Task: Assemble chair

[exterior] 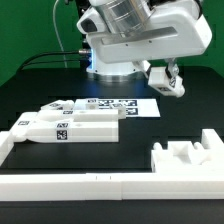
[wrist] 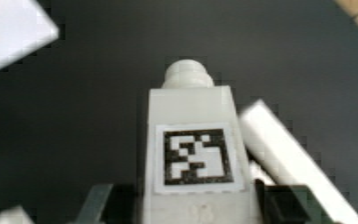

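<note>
Wrist view soft throughout. The bar [wrist: 194,120] runs out of frame where the gripper [wrist: 190,200] pinches it, that end unseen. White piece [wrist: 12,40] at a corner cropped, kind unclear. Exterior view: arm [exterior: 130,35] cut by the top edge; notched chair part [exterior: 185,158] cropped at the exterior view's right; marker board [exterior: 128,103] partly behind the long chair parts [exterior: 75,125]; tags [exterior: 61,133] too small to read.
</note>
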You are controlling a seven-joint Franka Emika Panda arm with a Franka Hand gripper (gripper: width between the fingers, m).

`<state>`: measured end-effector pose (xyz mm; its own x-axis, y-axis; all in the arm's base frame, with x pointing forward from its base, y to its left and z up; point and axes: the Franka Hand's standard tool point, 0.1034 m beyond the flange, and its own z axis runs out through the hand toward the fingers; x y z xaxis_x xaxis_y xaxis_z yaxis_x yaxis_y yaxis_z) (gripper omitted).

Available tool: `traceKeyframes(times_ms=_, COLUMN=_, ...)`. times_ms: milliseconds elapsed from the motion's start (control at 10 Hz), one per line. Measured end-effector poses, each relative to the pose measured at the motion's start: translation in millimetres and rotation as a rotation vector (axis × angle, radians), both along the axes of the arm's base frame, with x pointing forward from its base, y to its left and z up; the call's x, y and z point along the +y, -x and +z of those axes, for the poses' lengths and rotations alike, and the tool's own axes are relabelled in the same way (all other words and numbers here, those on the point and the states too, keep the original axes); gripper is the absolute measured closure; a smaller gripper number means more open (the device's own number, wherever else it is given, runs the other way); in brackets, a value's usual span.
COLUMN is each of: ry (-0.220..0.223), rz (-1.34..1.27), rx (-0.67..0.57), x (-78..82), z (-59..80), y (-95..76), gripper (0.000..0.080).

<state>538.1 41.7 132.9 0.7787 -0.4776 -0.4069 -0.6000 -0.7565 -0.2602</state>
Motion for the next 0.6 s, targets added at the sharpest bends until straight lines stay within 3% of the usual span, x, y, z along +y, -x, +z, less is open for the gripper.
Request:
traceKeyframes(times_ms=100, ry=0.007, rz=0.016, rx=-0.06, x=-8.9, z=10.2, y=-16.8, gripper=0.0515)
traceKeyframes(times_ms=300, ry=0.106, rz=0.089, rx=-0.198, x=-4.2, z=20.8, y=-44.5, gripper=0.0515)
traceKeyframes(times_ms=400, ry=0.129, rz=0.067, rx=-0.236, x=-3.9, z=18.4, y=-43.0, gripper=0.0515)
traceKeyframes(times_ms=600, ry=0.218, rz=0.057, rx=-0.358, x=-3.7, z=15.3, y=-47.5, gripper=0.0515)
